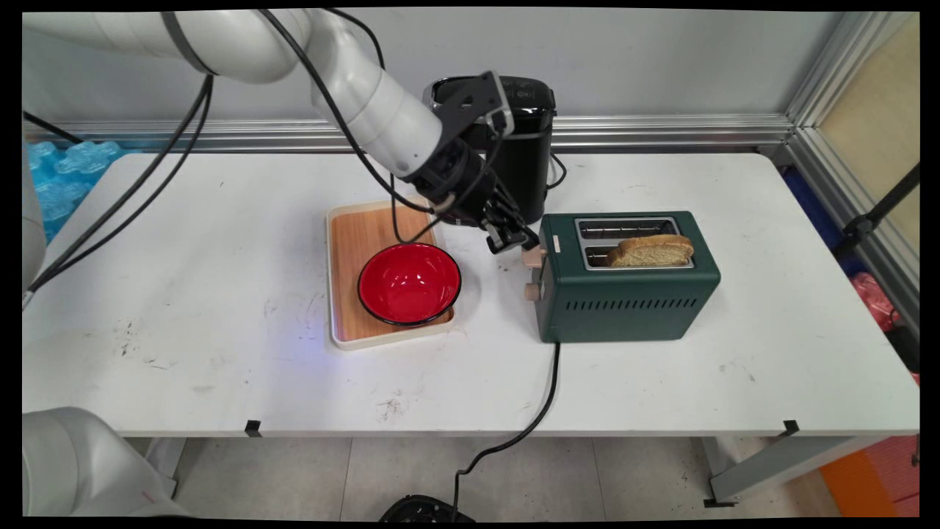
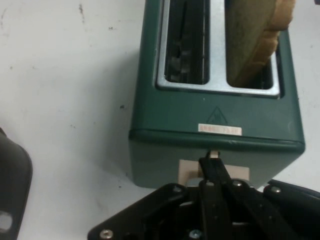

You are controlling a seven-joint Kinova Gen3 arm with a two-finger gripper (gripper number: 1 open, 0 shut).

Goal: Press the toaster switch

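1. The black two-finger tool sits at the pale wooden lever on the dark green two-slot metal toaster; its fingers look drawn together on top of the lever, gripping nothing.
2. A browned bread slice stands in the nearer slot, on the white table.
3. Risk: the fingers could slip off the small lever.
4. The toaster's pale label is unreadable.
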